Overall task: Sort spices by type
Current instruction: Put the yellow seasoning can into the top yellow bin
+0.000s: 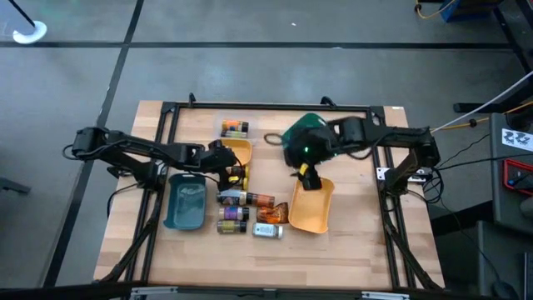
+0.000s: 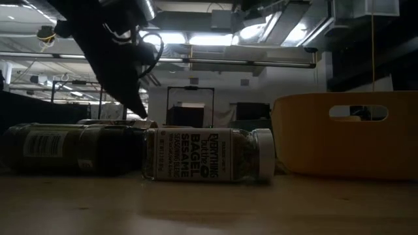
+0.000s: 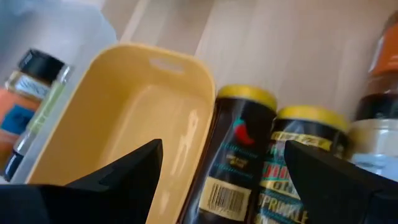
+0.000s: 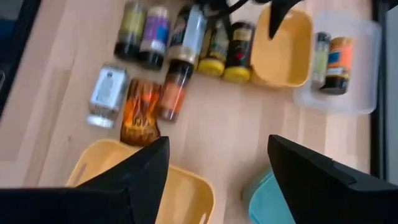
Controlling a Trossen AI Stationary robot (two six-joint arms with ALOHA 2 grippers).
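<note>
The left pincer (image 1: 226, 158) hovers wide open and empty over the small yellow plastic tray (image 1: 239, 151), its dark fingers (image 3: 121, 177) spread above the tray's hollow and the two yellow-capped dark jars (image 3: 239, 152) lying just beside it. Those two jars lie side by side, caps toward the tray's far end; one label shows a red chilli, the other reads "SPRINKLE" in part. The right pincer (image 1: 306, 177) hangs open and empty above the larger orange-yellow tray (image 1: 312, 206) at the desk's (image 1: 358, 242) middle right. Most spices lie on their sides in a cluster between the blue tray (image 1: 185, 204) and that tray: a purple-labelled jar (image 4: 154, 34), a dark green-labelled jar (image 4: 129, 28), two jars end to end, an orange-brown packet (image 4: 138, 112) and a white-labelled jar (image 4: 107, 93) with its long axis across the desk. Its label reads "EVERYTHING but the BAGEL SESAME". Two more jars (image 1: 234, 128) lie in a clear tray (image 4: 367, 62) at the desk's back.
</note>
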